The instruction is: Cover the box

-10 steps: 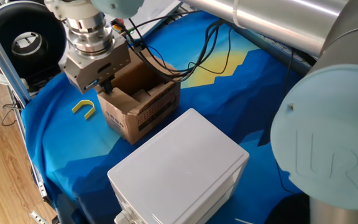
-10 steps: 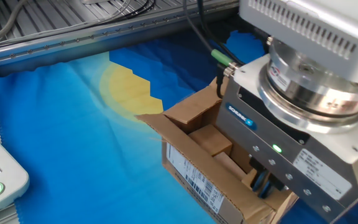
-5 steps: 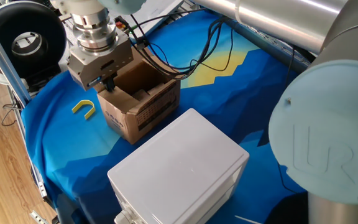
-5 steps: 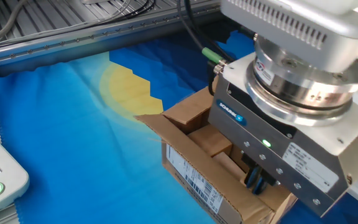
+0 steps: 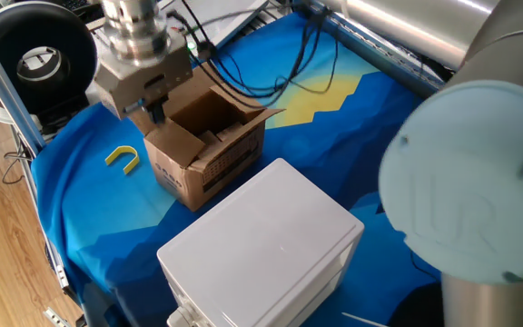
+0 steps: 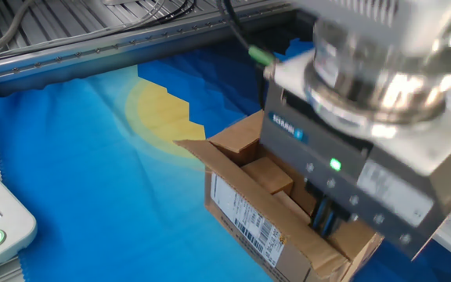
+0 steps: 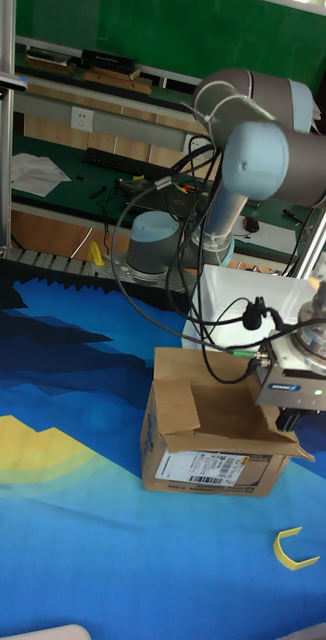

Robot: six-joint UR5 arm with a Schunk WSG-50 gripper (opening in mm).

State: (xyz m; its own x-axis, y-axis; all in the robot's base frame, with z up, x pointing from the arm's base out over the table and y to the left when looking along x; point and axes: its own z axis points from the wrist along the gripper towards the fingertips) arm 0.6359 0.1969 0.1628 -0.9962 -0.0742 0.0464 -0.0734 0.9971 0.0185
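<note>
The small brown corrugated cardboard box (image 5: 202, 150) sits open on the blue-and-yellow cloth-covered surface (image 5: 334, 136), just beside the larger white plastic box (image 5: 261, 241), its two end flaps leaning inward, the long-side ones up or splayed outward. The hand (image 5: 155, 111) hangs straight down over the carton's corner farthest from the white box, dark fingers (image 6: 325, 217) close together; whether they pinch the flap there I cannot tell.

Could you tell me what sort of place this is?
Probably a robotics lab: a UR5 arm over a cloth-covered table, aluminium framing, and loose cables on a workbench behind.
</note>
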